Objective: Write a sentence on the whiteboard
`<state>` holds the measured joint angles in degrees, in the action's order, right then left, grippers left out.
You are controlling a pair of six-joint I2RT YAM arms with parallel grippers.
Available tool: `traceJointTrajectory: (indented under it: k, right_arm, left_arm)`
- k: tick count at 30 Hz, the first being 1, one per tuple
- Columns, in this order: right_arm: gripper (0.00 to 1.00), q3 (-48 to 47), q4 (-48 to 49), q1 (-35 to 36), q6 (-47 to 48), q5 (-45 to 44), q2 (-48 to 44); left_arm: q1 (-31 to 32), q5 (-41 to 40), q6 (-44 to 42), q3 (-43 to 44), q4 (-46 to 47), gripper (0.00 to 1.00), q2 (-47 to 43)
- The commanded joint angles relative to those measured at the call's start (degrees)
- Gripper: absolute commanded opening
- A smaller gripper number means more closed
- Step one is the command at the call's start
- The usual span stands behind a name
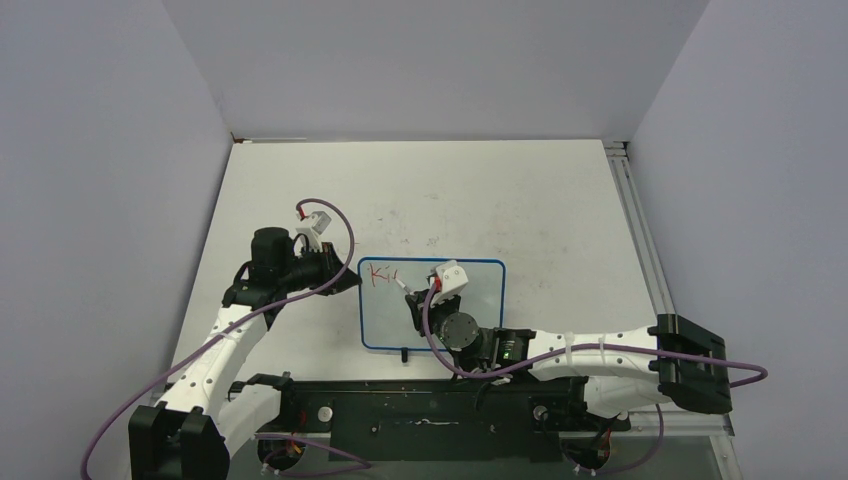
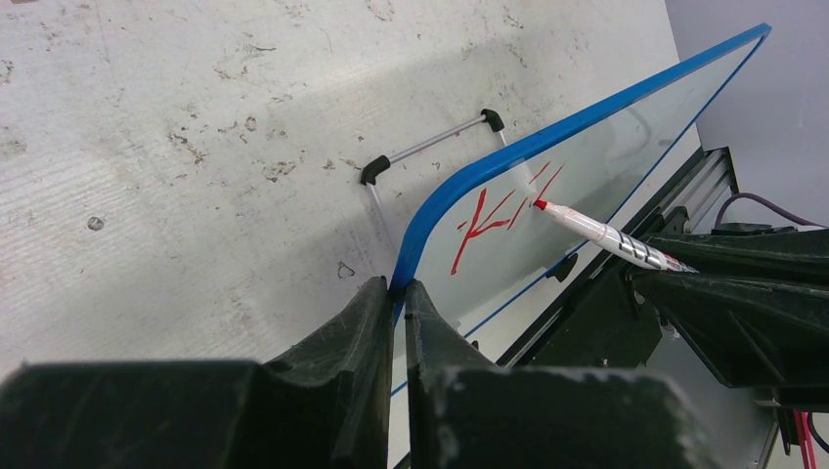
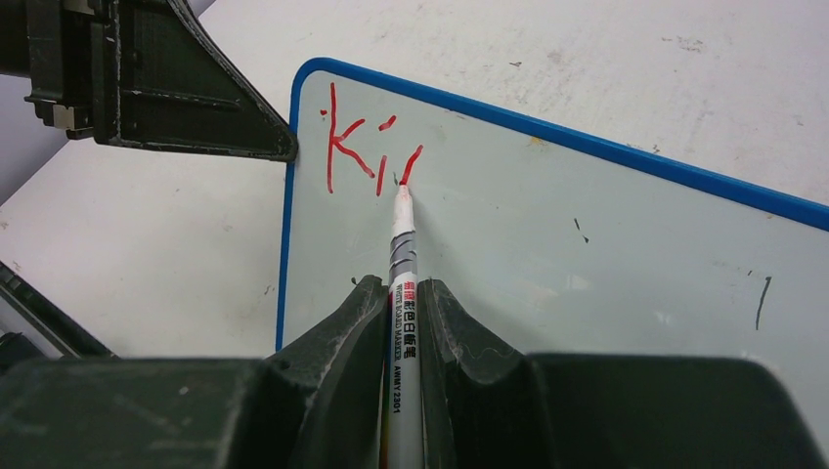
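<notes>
The top view looks steeply down from behind, far off. Both wrist views sit close, facing the lettered corner of the whiteboard point(image 1: 385, 318), which all three share.

whiteboard point(image 3: 587, 254): white face, thin blue frame, red strokes point(image 3: 342, 147) on it. marker point(image 3: 401, 254): white barrel, red tip, grey-black bands, black print along the body. fingers point(image 3: 332, 342): matte black on both arms. surface point(image 1: 450, 190): off-white, grey scuffs and specks. cable point(image 2: 753, 200): purple.
</notes>
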<state>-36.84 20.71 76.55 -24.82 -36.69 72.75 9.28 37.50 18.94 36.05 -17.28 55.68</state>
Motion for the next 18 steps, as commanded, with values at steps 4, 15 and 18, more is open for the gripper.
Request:
traceJointTrajectory:
  k: [4,15,18]
  right_arm:
    - [0.05,0.6,0.7,-0.2,-0.1,-1.7,0.2]
    - [0.05,-0.4,2.8,-0.3,1.9,-4.9,-0.2]
    - [0.05,-0.6,3.1,-0.4,2.3,-5.1,-0.2]
  left_arm:
    - [0.7,2.4,0.2,2.0,-0.3,0.00,-0.6]
    - [0.7,2.4,0.2,2.1,-0.3,0.00,-0.7]
    - [0.7,2.4,0.2,2.1,-0.3,0.00,-0.6]
